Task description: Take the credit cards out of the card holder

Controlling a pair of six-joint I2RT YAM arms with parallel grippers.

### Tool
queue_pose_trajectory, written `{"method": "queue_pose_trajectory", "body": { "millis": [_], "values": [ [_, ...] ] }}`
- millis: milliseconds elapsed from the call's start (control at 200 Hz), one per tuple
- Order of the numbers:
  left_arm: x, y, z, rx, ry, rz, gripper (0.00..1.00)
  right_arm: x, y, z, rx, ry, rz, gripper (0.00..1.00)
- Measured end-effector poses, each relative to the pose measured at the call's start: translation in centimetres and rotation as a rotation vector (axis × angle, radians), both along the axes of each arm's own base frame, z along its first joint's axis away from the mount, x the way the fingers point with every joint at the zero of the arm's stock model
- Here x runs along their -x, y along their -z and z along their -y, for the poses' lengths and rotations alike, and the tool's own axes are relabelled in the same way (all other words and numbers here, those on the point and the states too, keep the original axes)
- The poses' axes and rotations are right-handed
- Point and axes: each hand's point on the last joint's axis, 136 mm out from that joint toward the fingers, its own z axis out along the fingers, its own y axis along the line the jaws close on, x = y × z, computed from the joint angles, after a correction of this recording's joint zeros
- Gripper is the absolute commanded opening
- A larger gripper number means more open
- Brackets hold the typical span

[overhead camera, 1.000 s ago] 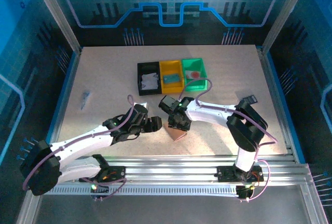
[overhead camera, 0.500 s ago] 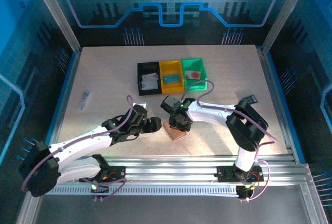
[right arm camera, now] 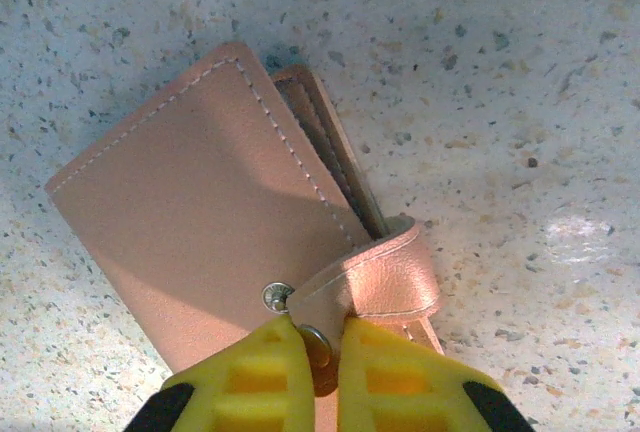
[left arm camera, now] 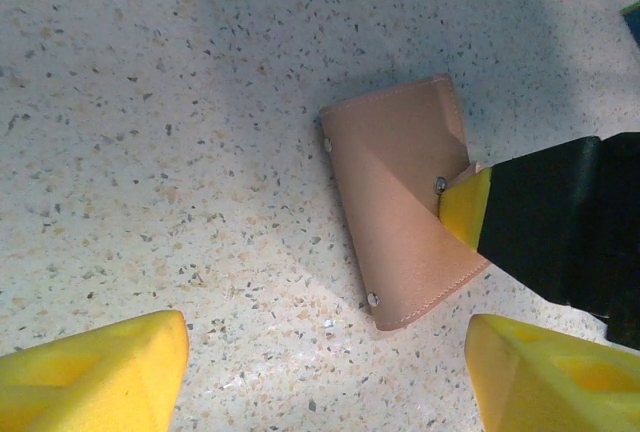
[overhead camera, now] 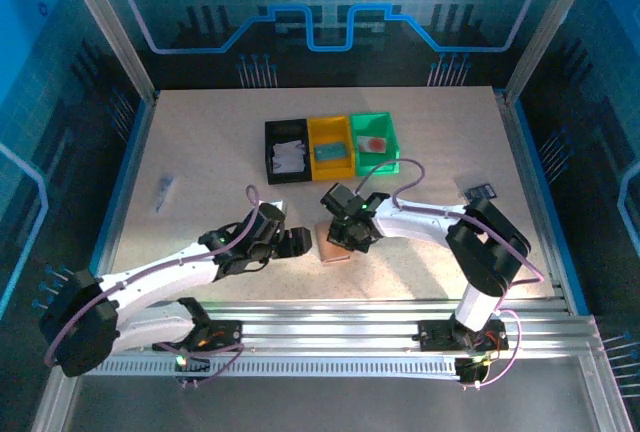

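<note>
Two arms bolted at the near edge of the bench (overhead camera: pixel 200 152), both angled in toward the middle. Left tool (overhead camera: pixel 298 242): jaws spread wide, nothing in them, low over the bench just left of the card holder (overhead camera: pixel 333 250) and not touching it (wrist view: yellow fingers (left arm camera: pixel 95 367) at the bottom corners, bare speckled surface between them, holder ahead). Right tool (right arm camera: pixel 318 344): clamped tight, yellow fingertips (right arm camera: pixel 250 382) pressed together on the end of the holder's strap (right arm camera: pixel 385 277), with its snap piece caught between them. Strap curls up off the cover in a loop; a metal stud (right arm camera: pixel 277 297) on the cover sits uncovered just beside the fingertips. Card holder: pinkish-tan, folded shut, lying on the bench near front centre, between the two tools. Dark layered edges show along one side, cannot tell if those are cards. Farther back, well apart from the holder, three bins touch in a row: black bin (overhead camera: pixel 269 152) left with white bits inside, yellow bin (overhead camera: pixel 328 132) middle with a flat teal piece, green bin (overhead camera: pixel 372 122) right with a pale flat piece marked red (cards maybe, too small to say). Small grey-blue item (overhead camera: pixel 163 193) lies alone toward the left edge; small black item (overhead camera: pixel 480 190) near the right edge.
</note>
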Motion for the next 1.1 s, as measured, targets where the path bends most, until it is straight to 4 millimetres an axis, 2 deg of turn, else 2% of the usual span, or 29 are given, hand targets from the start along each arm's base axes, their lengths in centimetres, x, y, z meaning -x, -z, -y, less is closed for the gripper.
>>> {"method": "queue_pose_trajectory", "body": {
  "millis": [285, 520, 760, 1101],
  "values": [
    [0.1, 0.7, 0.4, 0.0, 0.014, -0.024, 0.74, -0.1, -0.5, 0.7, 0.005, -0.047, 0.02, 0.07],
    [0.2, 0.8, 0.5, 0.001, 0.017, -0.028, 0.75, -0.3, -0.5, 1.6, 0.029, -0.113, 0.021, 0.25],
    [0.2, 0.8, 0.5, 0.001, 0.017, -0.028, 0.75, -0.4, -0.8, 1.7, 0.052, -0.168, 0.033, 0.25],
    [0.3, 0.8, 0.5, 0.005, 0.023, -0.032, 0.75, -1.4, -1.8, 2.5, 0.126, -0.199, 0.083, 0.24]
  ]
}}
